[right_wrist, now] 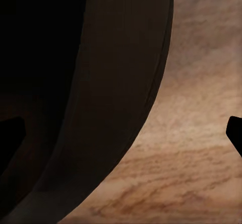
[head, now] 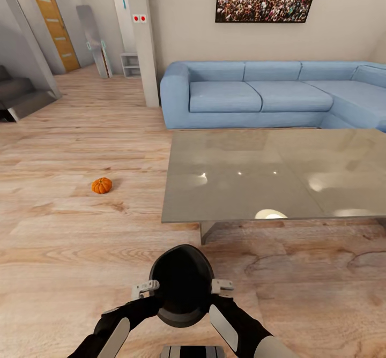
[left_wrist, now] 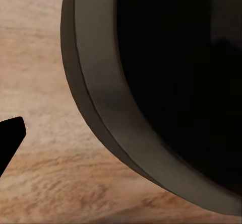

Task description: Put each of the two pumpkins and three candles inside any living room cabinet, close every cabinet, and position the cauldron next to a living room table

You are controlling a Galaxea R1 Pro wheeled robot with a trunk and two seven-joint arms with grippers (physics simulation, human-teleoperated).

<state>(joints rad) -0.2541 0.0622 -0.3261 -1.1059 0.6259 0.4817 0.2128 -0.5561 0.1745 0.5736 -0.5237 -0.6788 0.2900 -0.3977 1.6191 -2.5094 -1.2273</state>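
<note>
- The cauldron [head: 181,283] sits low and near in the head view, right in front of the robot, held up between both arms over the wood floor [head: 69,229]. Black, wide mouth tipped toward the camera.
- The left gripper [head: 143,289] is on its left flank and the right gripper [head: 224,286] on its right flank, each pressed up against the rim from its own side.
- In the left wrist view the cauldron rim [left_wrist: 108,108] sweeps across close up, with one dark fingertip [left_wrist: 10,141] off to the side over the floor. The right wrist view is much the same: rim [right_wrist: 121,98] and one fingertip [right_wrist: 235,132] out over the planks. So the fingers look spread fairly wide, but I honestly can't tell if either pair is actually clamping the rim.
- One pumpkin [head: 101,185] lies on the floor, farther out and to the left, well apart from everything.
- The glass-topped table [head: 268,181] is just beyond the cauldron to the right; its near edge and near-left corner are close, with one leg [head: 208,232] showing under it.
- Lots of open floor to the left and far left, toward the pillar [head: 145,42].
- The blue sofa [head: 268,95] runs along the far wall behind the table.
</note>
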